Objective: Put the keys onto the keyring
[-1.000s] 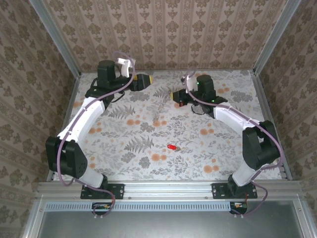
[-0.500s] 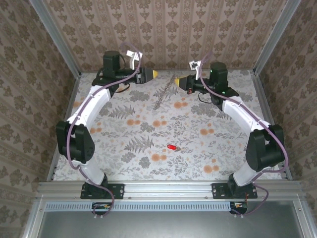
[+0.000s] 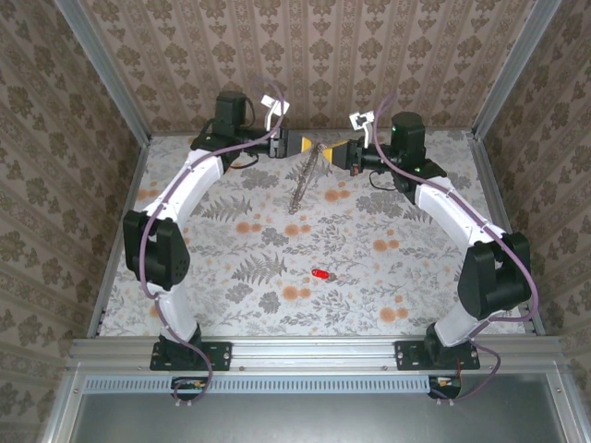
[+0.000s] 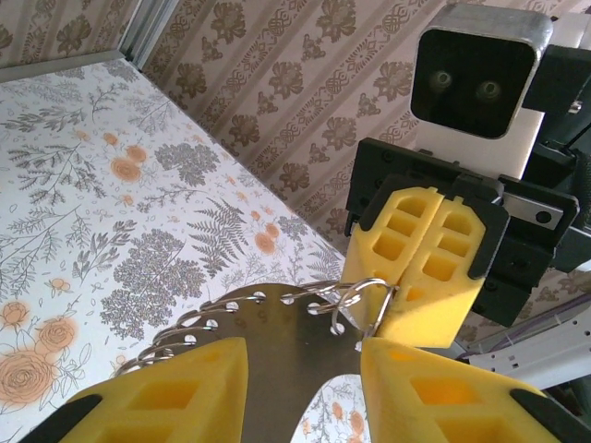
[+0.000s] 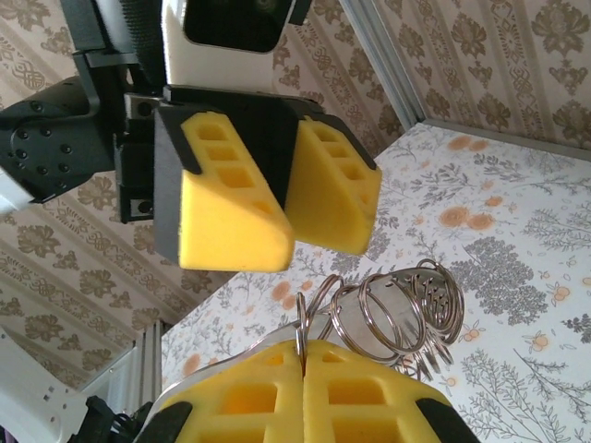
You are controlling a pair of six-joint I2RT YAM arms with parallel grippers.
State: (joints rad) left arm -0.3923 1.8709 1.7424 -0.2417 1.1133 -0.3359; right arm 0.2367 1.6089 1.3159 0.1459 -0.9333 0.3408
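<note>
Arms both reach fwd, tips facing; we see right tool (image 3: 334, 150) pinching keyring (image 3: 303, 177), left tool (image 3: 294, 145) spread either side of it; keys (image 3: 320, 275) lie apart on counter (image 3: 416, 277).

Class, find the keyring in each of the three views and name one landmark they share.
Top external: the keyring hangs at far centre.
Left wrist: lower centre.
Right wrist: lower centre, right of middle.
Landmark: the right gripper pinching it.

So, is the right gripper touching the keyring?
Touching. The right wrist view shows the right gripper with its jaws shut on a loop of the keyring, the wire pinched between them.
</note>
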